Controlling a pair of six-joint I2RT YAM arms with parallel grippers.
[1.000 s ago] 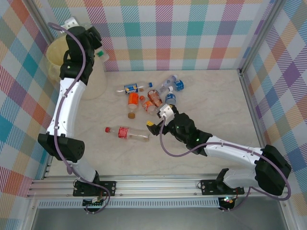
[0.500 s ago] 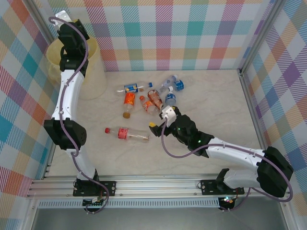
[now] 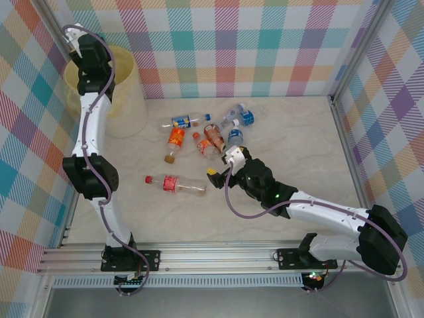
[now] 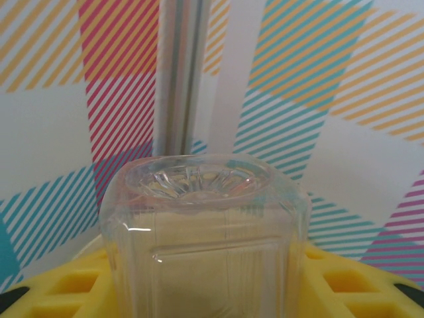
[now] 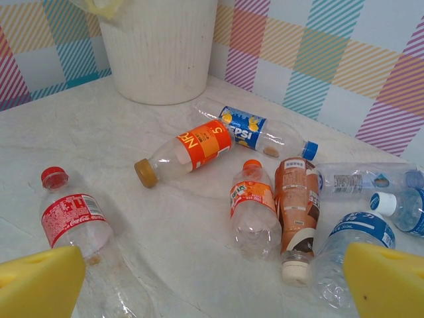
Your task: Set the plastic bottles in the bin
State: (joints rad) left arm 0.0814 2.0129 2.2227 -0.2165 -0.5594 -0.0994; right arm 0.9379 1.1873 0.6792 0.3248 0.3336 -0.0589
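The left claw (image 4: 205, 295) is clamped on a clear bottle (image 4: 202, 218), base toward the camera, with its arm raised above the bin (image 3: 129, 93); the drop looks not yet made. The right claw (image 5: 212, 285) hangs with pads apart, well away from the bin, over the Coca-Cola bottle (image 5: 73, 222), the Pepsi bottle (image 5: 246, 129) and several more lying on the table (image 3: 298, 139). Most of the job remains.

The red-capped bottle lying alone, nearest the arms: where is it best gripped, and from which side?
Probably across the labelled body of the red-capped bottle, coming down from above: it lies flat on its side, apart from the other bottles, with bare table along both long sides.
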